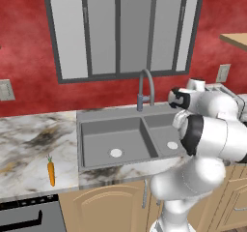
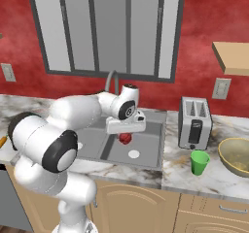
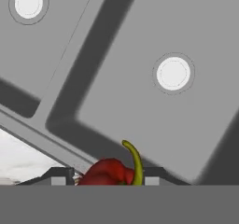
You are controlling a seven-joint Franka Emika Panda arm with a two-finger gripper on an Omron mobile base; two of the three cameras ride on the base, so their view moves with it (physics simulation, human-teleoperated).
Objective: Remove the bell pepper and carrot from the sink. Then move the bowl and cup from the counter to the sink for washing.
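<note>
- Red-walled kitchen with a grey-framed window; veined white-grey marble counter (image 1: 29, 144) over light wooden cabinets.
- Grey metal double-basin sink (image 1: 120, 141): both basin floors bare but for a white drain each.
- Slim orange carrot with green top (image 1: 50, 172): lies on the counter left of the sink, well apart from it; long axis runs front to back, green top toward the wall, tip toward the counter's front edge. Removal judged done.
- Small glossy red bell pepper (image 2: 126, 138): between the finger tips of the two-finger gripper (image 3: 107, 176), clear above the right basin; curved green stem points away from the hand. Jaws clasp it; setting it on the counter remains.
- Bright green handleless cup (image 2: 199, 162): upright on the counter right of the sink, before a silver toaster (image 2: 194, 123). Not yet moved.
- Wide olive-yellow bowl (image 2: 237, 155): on the counter, just right of the cup. Not yet moved.
</note>
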